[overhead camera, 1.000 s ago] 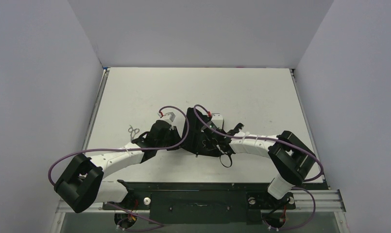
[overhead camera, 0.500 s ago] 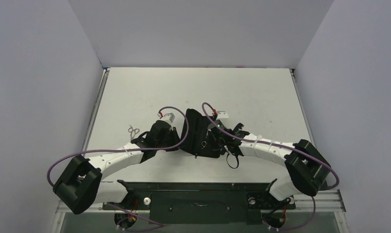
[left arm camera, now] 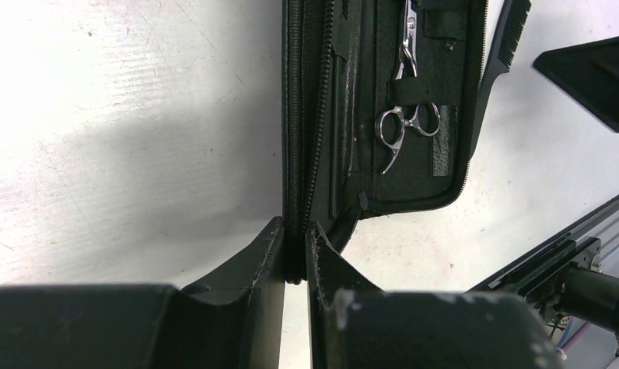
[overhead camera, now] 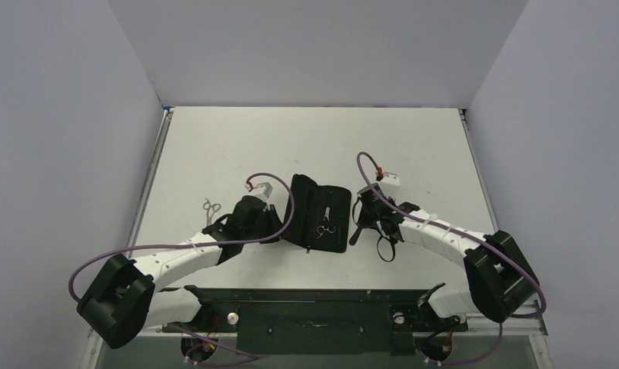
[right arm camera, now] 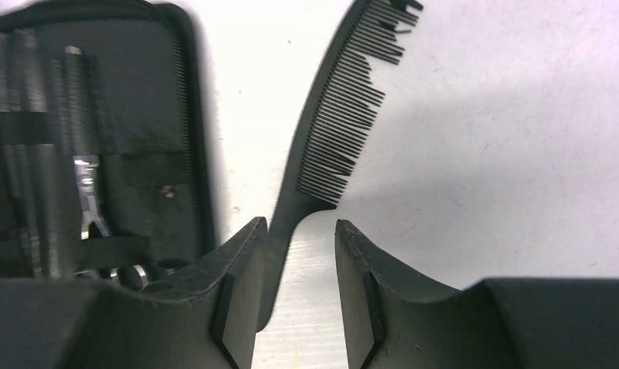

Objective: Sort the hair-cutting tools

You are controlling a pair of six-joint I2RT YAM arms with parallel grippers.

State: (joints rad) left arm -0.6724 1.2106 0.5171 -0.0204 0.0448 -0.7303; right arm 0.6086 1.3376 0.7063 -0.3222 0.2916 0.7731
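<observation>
Your left gripper (left arm camera: 294,231) is pinching the case (left arm camera: 352,100) edge | right gripper (right arm camera: 300,227) is straddling the comb (right arm camera: 344,115) handle, jaws spread — scissors (left arm camera: 402,127) sitting in case.

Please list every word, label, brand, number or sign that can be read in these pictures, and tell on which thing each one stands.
None can be read in any view.
The open black rectangular zip case, the thin silver metal scissors strapped inside it and the slim black plastic comb show no print.
The small white block on the right wrist is too small to tell.
</observation>
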